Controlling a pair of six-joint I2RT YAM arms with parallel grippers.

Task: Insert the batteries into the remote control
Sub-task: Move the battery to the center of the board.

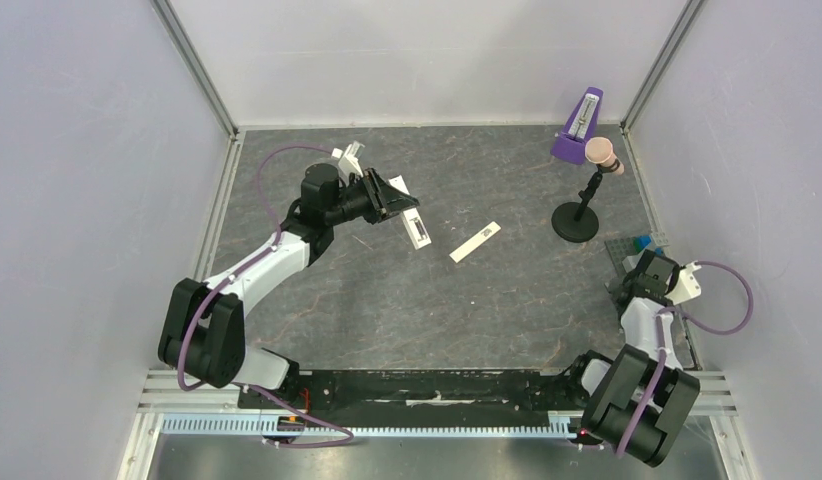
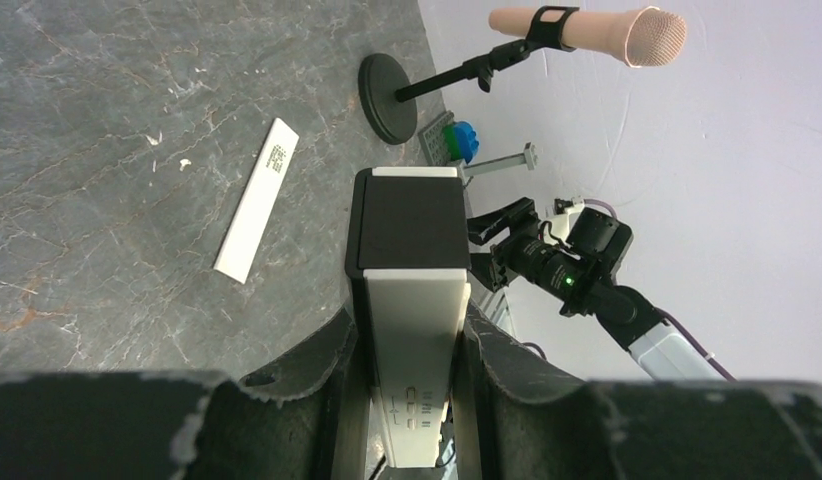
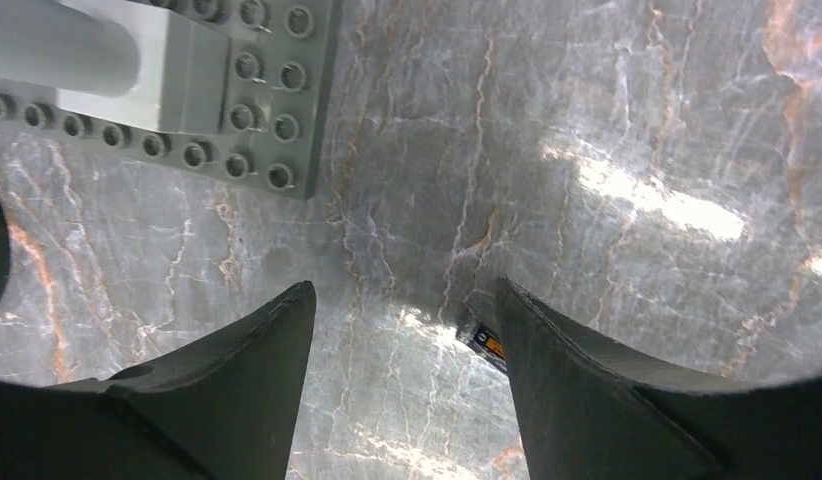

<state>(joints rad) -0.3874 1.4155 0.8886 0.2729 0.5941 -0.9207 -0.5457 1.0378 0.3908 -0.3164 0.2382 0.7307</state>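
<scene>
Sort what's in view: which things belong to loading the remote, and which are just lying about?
Job: remote control in left claw; one battery beside right claw; white cover strip, likely.
Lying about: microphone on stand; purple metronome; grey brick plate; blue piece.

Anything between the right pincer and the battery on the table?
Nothing visible. The battery lies on the table beside one finger of the open right pincer, partly hidden by it; grey studded plate sits apart.

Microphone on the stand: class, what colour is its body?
Peach-pink. The microphone shows best in the left wrist view.
</scene>
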